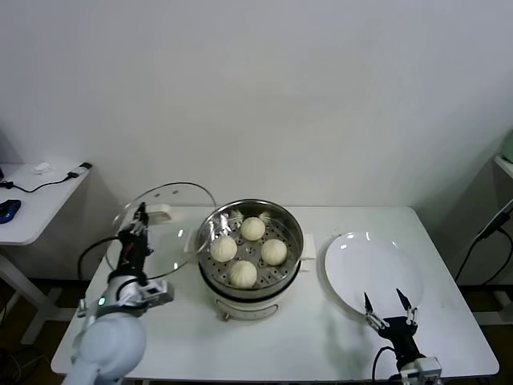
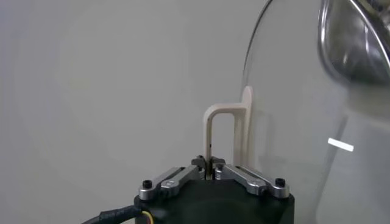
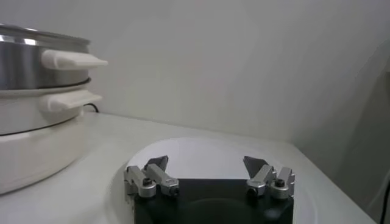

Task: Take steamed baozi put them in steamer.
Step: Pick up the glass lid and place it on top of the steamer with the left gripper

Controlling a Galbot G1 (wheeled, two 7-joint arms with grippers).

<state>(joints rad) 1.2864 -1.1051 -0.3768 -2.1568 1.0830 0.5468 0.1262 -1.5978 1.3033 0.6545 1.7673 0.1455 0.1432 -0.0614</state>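
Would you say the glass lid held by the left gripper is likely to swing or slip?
Probably: the left gripper pinches only the thin white handle, so the tilted lid may pivot. Smooth glass, likely fragile if dropped.

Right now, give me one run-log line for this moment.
baozi: four in steamer | plate: bare | left gripper: shut on glass lid handle, lid held beside steamer | right gripper: open, over plate's near edge

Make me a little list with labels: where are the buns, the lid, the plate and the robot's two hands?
buns: four cream-white round dough buns on perforated tray inside shiny round steel steamer
lid: round glass lid, tilted, held by its white handle
left tool: shut on lid handle
plate: flat white plate, empty
right tool: open, over plate's near edge
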